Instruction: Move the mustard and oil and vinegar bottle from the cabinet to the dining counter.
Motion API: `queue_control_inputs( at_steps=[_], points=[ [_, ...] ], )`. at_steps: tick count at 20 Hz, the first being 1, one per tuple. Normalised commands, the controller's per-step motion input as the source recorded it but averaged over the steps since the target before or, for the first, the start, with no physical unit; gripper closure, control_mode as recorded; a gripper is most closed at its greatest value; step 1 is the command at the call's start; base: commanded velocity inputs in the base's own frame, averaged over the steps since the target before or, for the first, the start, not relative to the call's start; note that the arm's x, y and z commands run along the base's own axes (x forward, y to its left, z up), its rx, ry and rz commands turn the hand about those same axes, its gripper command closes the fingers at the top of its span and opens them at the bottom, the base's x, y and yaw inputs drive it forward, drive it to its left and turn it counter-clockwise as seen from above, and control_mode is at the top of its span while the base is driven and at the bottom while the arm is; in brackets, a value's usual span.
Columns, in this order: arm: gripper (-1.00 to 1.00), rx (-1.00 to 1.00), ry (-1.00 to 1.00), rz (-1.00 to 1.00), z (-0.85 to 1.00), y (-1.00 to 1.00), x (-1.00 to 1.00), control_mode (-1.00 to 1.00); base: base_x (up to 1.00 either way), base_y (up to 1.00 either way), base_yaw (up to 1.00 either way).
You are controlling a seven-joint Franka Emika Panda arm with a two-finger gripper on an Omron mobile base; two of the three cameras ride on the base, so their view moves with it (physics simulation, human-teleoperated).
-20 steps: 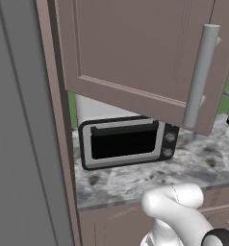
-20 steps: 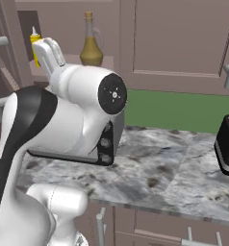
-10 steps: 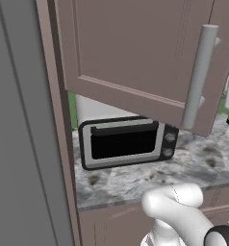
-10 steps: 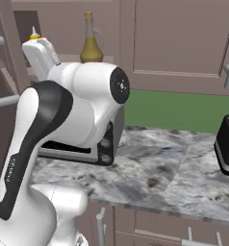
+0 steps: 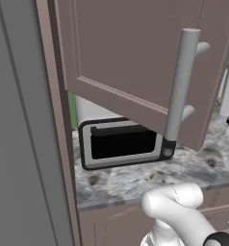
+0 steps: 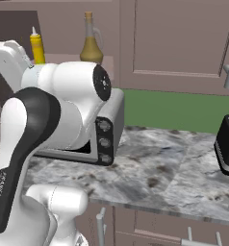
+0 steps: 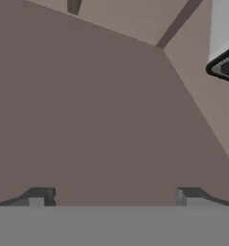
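Two items left: mustard (image 6: 37,47) and oil and vinegar bottle (image 6: 91,44), both upright on the cabinet (image 6: 111,67) shelf.
Pincer (image 7: 114,197): released, empty, facing a brown panel.
Progress: neither item moved yet.

Matt cabinet fronts, speckled stone below

I see the cabinet (image 5: 135,62) door as matt brownish-mauve panel with a smooth grey metal-looking bar handle (image 5: 180,86); the tabletop (image 6: 174,168) reads as polished mottled stone, the oil and vinegar bottle (image 6: 91,41) as clear glossy glass, the mustard (image 6: 37,45) as smooth yellow plastic.
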Motion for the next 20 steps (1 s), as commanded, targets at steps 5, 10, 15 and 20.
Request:
queue_control_inputs(
  at_steps=[5,10,15,20],
  points=[
    [-1.00,-0.06,-0.13,0.03,-0.04,0.83,-0.32,-1.00,0.00,0.00,0.00],
    [-1.00,-0.08,-0.15,0.00,0.00,0.87,-0.04,-1.00,0.00,0.00,0.00],
    [-1.00,-0.09,-0.15,0.00,0.00,0.88,0.00,-1.00,0.00,0.00,0.00],
    [-1.00,-0.10,-0.15,0.00,0.00,0.74,0.00,-1.00,0.00,0.00,0.00]
  ],
)
